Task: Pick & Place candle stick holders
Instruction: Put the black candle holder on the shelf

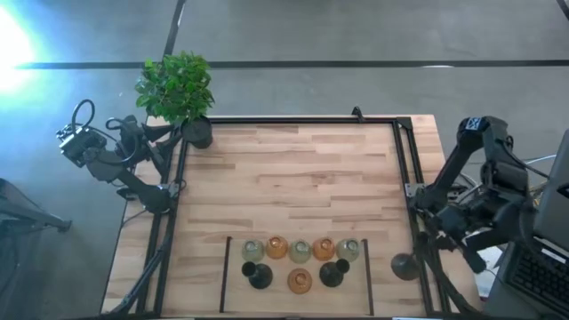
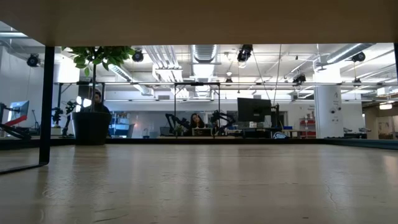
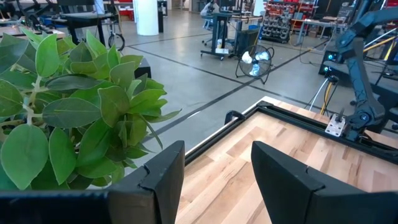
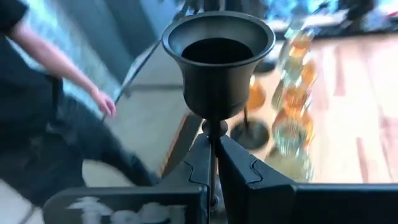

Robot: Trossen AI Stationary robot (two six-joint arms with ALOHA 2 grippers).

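Several candle stick holders stand in a cluster near the table's front edge: pale glass ones, amber ones and black ones. My right gripper is at the table's near right corner, shut on a black thin-stemmed holder with a goblet-shaped cup. My left gripper is open and empty at the table's far left edge, beside the leafy plant. My right gripper pinches the black holder's thin stem between its two fingers, just below the cup. The fingers come from the table's right side and lie across the stem. The cup stands about upright above the fingertips. The base is off the table.
A black pot with the green plant stands at the far left corner. Two black lines flank the cluster. Black rails edge the table. A person's hand shows beyond the near edge.
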